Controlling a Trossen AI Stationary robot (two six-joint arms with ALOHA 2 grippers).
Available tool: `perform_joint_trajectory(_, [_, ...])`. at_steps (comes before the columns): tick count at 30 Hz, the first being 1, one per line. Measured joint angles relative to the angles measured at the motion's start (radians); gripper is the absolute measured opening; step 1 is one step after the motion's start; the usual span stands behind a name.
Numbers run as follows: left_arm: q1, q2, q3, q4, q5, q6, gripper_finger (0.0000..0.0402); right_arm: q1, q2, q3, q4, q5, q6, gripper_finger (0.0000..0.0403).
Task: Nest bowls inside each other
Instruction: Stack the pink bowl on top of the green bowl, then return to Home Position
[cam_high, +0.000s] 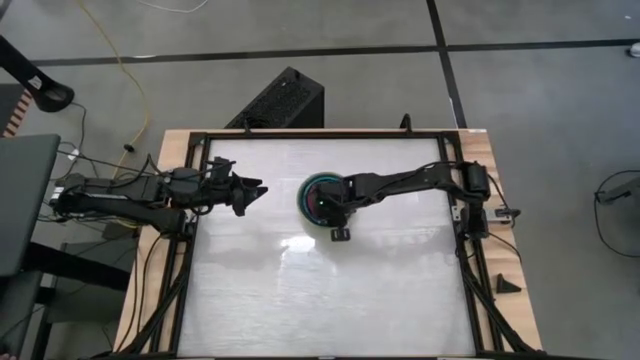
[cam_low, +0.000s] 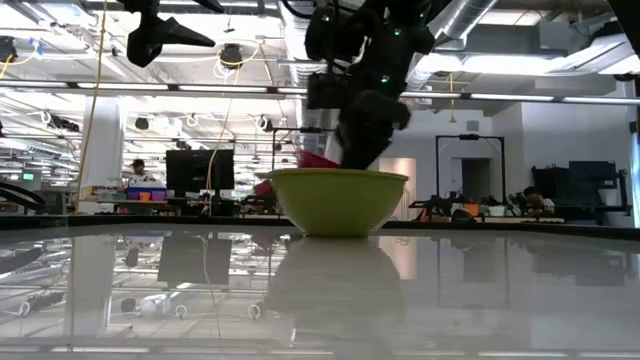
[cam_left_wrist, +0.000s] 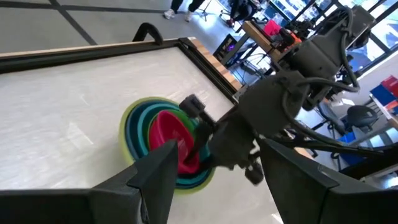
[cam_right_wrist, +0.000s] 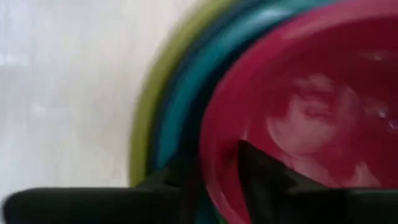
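The bowls stand nested in one stack (cam_high: 318, 196) at the table's middle, nearer its far edge. The olive-yellow bowl (cam_low: 338, 200) is outermost, with dark blue (cam_left_wrist: 138, 127) and teal (cam_left_wrist: 148, 134) rims inside it. The magenta-pink bowl (cam_left_wrist: 169, 134) lies innermost and tilted, its raised rim (cam_low: 316, 158) showing above the olive wall. My right gripper (cam_right_wrist: 214, 180) comes down on the stack from the right, open, its fingers either side of the pink rim. My left gripper (cam_high: 255, 190) hangs open above the table, left of the stack. My right gripper has one finger (cam_right_wrist: 261, 171) inside the pink bowl and the other (cam_right_wrist: 177, 183) outside its rim (cam_right_wrist: 208, 146), slanting down from the table's right. I cannot tell whether either finger touches the rim. The bowl rests tilted inside the stack.
Bare white tabletop (cam_high: 320, 290) spreads around the stack, with most room toward the near edge. Black frame rails (cam_high: 195, 250) run along the table's sides. A black box (cam_high: 285, 100) stands on the floor beyond the far edge.
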Motion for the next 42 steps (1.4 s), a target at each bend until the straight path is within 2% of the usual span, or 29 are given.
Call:
perform_joint_trajectory(5, [0.0, 0.0, 0.0, 0.0, 0.0, 0.001, 0.0216, -0.022, -0.002, 0.07, -0.143, -0.017, 0.008, 0.0219])
perform_joint_trajectory(9, [0.0, 0.0, 0.0, 0.0, 0.0, 0.001, 0.0216, -0.053, -0.013, 0.147, -0.205, -0.123, 0.07, 0.0263])
perform_joint_trajectory(15, [-0.013, -0.004, -0.001, 0.054, 0.005, 0.065, 0.0216, -0.081, -0.142, 0.159, -0.078, -0.308, 0.166, 0.0265])
perform_joint_trajectory(19, [-0.053, -0.044, -0.002, 0.204, 0.008, 0.197, 0.0216, -0.077, -0.308, 0.113, 0.039, -0.321, 0.204, 0.0254])
perform_joint_trajectory(24, [-0.093, -0.143, -0.002, 0.241, -0.009, 0.309, 0.0216, -0.077, -0.562, -0.012, 0.149, -0.215, 0.299, 0.0236])
perform_joint_trajectory(29, [-0.11, -0.27, -0.001, 0.102, -0.062, 0.339, 0.0216, -0.053, -0.839, -0.213, 0.21, -0.047, 0.415, 0.022])
perform_joint_trajectory(33, [-0.11, -0.363, -0.007, -0.007, -0.082, 0.335, 0.0216, 0.008, -1.034, -0.395, 0.296, 0.063, 0.514, 0.0214])
perform_joint_trajectory(38, [-0.11, -0.47, -0.107, -0.005, -0.081, 0.308, 0.0216, 0.121, -1.21, -0.572, 0.356, 0.233, 0.597, 0.0213])
perform_joint_trajectory(42, [-0.11, -0.546, -0.242, 0.022, -0.09, 0.249, 0.0216, 0.224, -1.306, -0.677, 0.415, 0.38, 0.601, 0.0213])
